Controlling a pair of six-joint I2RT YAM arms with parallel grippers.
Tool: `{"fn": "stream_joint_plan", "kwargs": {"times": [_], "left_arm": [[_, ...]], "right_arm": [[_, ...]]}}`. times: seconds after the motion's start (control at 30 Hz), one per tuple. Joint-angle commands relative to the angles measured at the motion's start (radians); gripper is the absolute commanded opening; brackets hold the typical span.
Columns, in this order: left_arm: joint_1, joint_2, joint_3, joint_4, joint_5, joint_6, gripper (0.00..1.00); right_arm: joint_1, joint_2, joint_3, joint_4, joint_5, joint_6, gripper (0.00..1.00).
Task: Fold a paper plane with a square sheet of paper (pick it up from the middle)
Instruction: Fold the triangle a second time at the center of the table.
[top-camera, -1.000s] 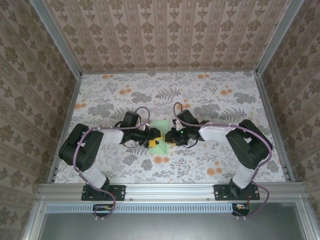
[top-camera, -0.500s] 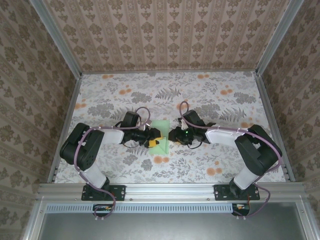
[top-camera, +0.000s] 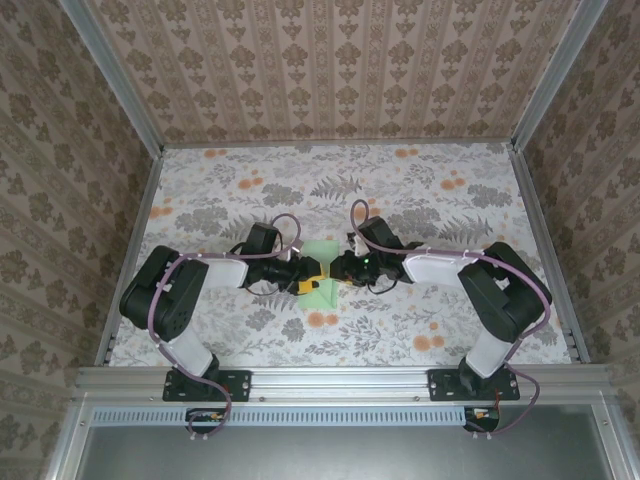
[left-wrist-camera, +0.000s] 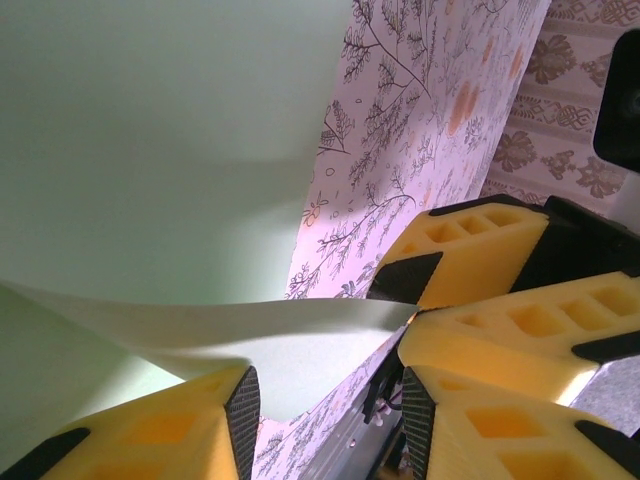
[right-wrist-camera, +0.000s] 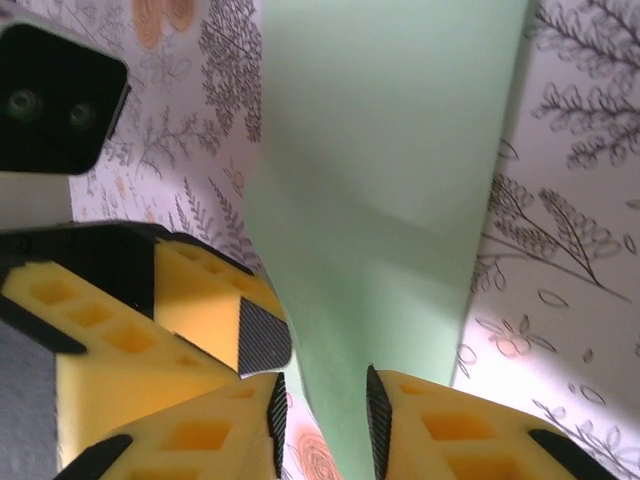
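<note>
A: Surroundings?
B: Floral-print bench (top-camera: 450, 200), patterned walls (top-camera: 330, 70) on three sides, metal rail (top-camera: 340, 378) along the near edge. Purple cables looped over both arms.

A: Anything in the way?
B: Only the arms themselves. Left hand (top-camera: 308, 280) and right hand (top-camera: 340, 271) meeting tip to tip at mid-bench, crowding the same spot.

A: Task thing?
B: Square sheet of paper (top-camera: 322, 252), pale green, mid-bench right between the two hands. Drawn in narrow at its middle, wider at far and near ends.

A: Right hand state?
B: Part open, closing on a raised ridge of the sheet. Wrist view: pads (right-wrist-camera: 372, 410) either side of the green fold, paper filling the narrow gap.

A: Left hand state?
B: Spread. Wide gap between its yellow fingers (left-wrist-camera: 150, 435), loose flap of sheet lying across it and over one fingertip, not pinched. Right hand's fingers just beside.
</note>
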Motion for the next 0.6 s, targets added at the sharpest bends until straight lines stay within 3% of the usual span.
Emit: {"fn": "stream_joint_plan", "kwargs": {"times": [0.0,0.27,0.57], "left_arm": [[-0.006,0.017,0.012,0.006,0.004,-0.005,0.44],[-0.009,0.001,0.014,0.008,0.004,0.002,0.43],[-0.022,-0.05,0.028,0.043,0.019,-0.003,0.41]], "right_arm": [[0.007,0.032,0.043,0.02,-0.016,-0.009,0.28],[0.006,0.051,0.061,-0.028,0.017,-0.035,0.09],[0.002,0.08,0.085,-0.089,0.046,-0.111,0.02]]}}
